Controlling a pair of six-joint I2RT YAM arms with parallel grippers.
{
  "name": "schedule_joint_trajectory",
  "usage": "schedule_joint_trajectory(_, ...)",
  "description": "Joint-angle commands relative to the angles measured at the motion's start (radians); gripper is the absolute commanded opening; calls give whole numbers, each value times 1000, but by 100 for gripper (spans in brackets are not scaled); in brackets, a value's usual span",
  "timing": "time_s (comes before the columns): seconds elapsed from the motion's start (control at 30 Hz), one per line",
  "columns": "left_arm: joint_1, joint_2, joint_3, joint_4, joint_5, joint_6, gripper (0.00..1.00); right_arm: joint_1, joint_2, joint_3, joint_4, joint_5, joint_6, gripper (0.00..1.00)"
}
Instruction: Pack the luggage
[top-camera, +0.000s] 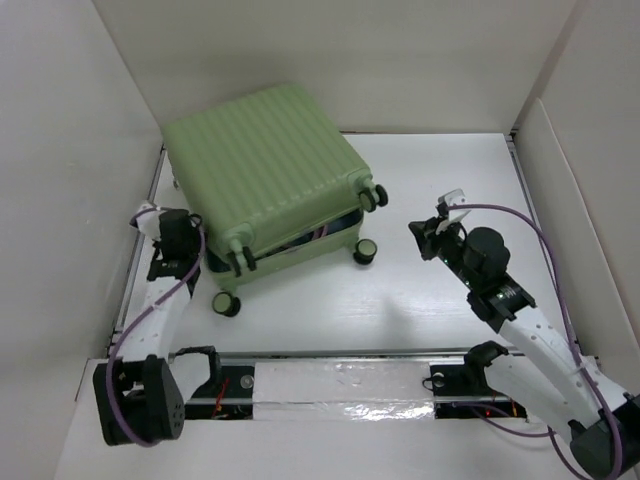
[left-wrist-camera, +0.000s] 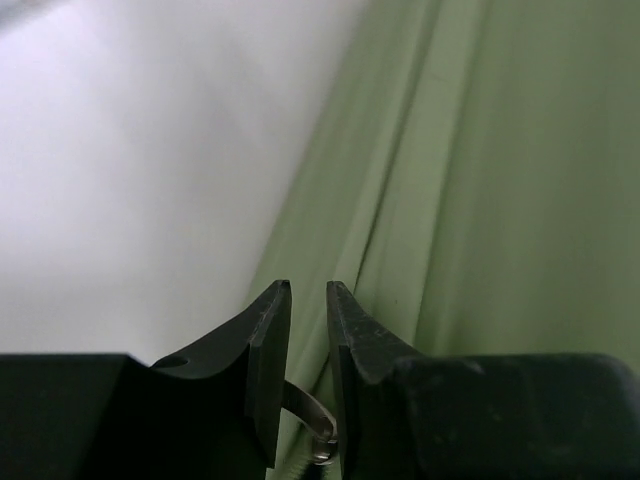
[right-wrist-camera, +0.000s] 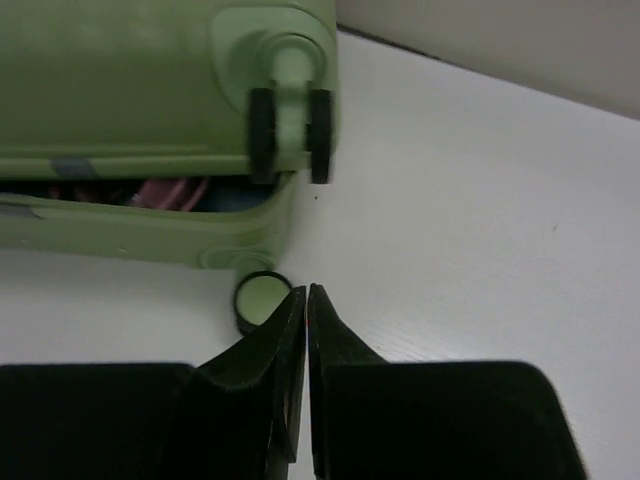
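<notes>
The left gripper (left-wrist-camera: 308, 292) is part open around a small metal loop (left-wrist-camera: 312, 418), probably the zip pull, right beside the ribbed left side of the luggage (top-camera: 265, 165). The right gripper (right-wrist-camera: 306, 292) has its fingers pressed together on nothing, a little apart from the wheel (right-wrist-camera: 290, 135) end. The luggage lies flat on the table (top-camera: 440, 160), towards the far left, lid down but gaping along the near edge, contents (right-wrist-camera: 165, 192) showing. To zip well, draw the loop along the seam, not outward, while the right gripper presses the lid down.
</notes>
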Motion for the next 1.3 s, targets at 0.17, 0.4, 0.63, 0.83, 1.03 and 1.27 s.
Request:
schedule_joint_trajectory(0.17, -475, -226, -247, 177, 155, -197, 15, 10, -123, 14, -41, 106, -4, 29)
schedule_joint_trajectory(0.4, -994, -64, -50, 97, -155, -164, 14, 28, -61, 103, -78, -48, -34, 67)
schedule_joint_trajectory(0.63, -1194, -42, 281, -1, -564, 40, 23, 28, -59, 123, -92, -12, -18, 74)
schedule_joint_trajectory(0.83, -835, -175, 287, 305, -347, 119, 42, 28, 8, 120, -5, 4, 14, 4)
schedule_joint_trajectory(1.03, -255, 86, 452, 315, 177, -39, 39, 28, 100, 141, 14, 49, 49, 1)
schedule_joint_trajectory(1.27, 43, 415, 635, 268, 302, 25, 39, 28, 108, 121, -8, 176, 40, 3)
